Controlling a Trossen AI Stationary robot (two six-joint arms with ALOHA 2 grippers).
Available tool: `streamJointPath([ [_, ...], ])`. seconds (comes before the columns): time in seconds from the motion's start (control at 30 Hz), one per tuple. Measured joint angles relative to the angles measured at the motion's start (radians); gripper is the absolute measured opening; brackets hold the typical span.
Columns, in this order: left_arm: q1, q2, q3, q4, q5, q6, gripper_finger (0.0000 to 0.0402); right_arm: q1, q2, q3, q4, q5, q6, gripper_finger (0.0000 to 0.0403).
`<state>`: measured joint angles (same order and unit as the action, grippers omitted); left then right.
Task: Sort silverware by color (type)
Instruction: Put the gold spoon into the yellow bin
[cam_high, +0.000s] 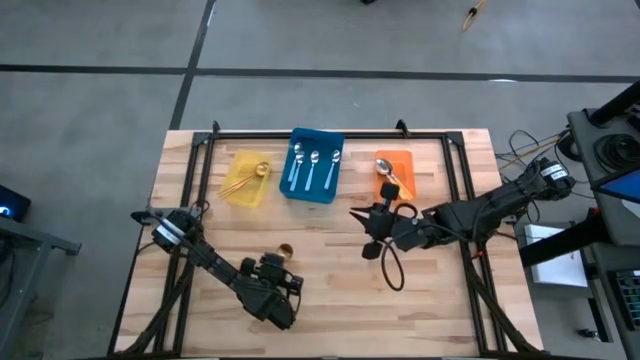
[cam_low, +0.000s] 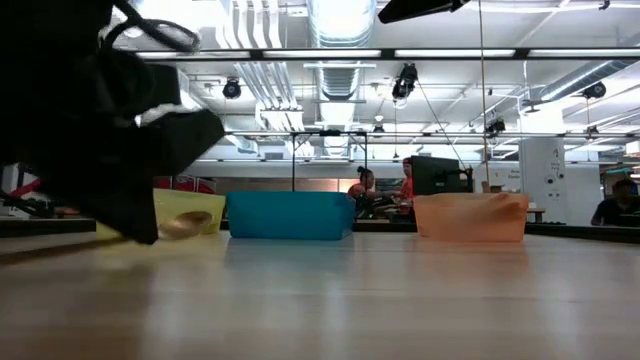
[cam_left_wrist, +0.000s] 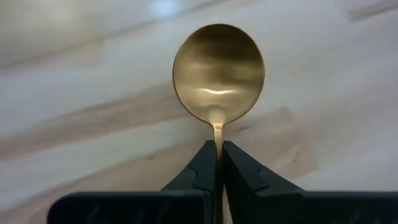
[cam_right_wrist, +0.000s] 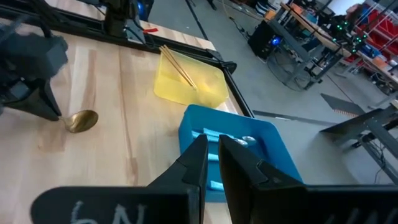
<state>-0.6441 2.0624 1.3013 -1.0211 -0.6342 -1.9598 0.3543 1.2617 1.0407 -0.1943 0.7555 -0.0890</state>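
Left gripper (cam_left_wrist: 219, 163) is clamped on the gold spoon (cam_left_wrist: 218, 71) at its neck; we lift level, then carry toward the yellow bin (cam_high: 246, 178).

You get even, bright light from the ceiling strip lights (cam_low: 340, 52) seen in the low view, so shadows on the wooden table (cam_high: 330, 290) in the high view are soft and faint. In the low view the near tabletop is blurred, and the left arm's dark mass (cam_low: 95, 110) sits close, underexposed and out of focus. In the left wrist view the gold spoon (cam_left_wrist: 218, 71) carries a soft sheen, while the wood around it smears; your right wrist view bends lines at its edges.
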Motion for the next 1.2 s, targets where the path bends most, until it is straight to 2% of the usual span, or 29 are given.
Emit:
streamJointPath([
  [0.3,-0.001,-0.125,0.011,-0.05,-0.113,0.101,0.0001,-0.004,0.0,0.0,0.014,0.0,0.0,0.0031],
  [0.43,-0.001,-0.214,0.011,-0.085,-0.125,0.176,0.0001,-0.004,0.0,0.0,0.017,0.0,0.001,0.0031],
  [0.77,0.026,-0.438,0.012,-0.345,-0.144,0.268,0.0,-0.005,0.0,0.0,0.019,-0.004,0.0,0.0031],
  [0.97,0.108,-0.545,0.002,-0.471,-0.143,0.372,0.0,-0.005,0.0,0.0,0.021,-0.004,0.001,0.0031],
  [1.2,0.31,-0.629,-0.008,-0.47,-0.143,0.707,0.0,-0.006,0.0,-0.001,0.021,-0.004,0.001,0.0031],
])
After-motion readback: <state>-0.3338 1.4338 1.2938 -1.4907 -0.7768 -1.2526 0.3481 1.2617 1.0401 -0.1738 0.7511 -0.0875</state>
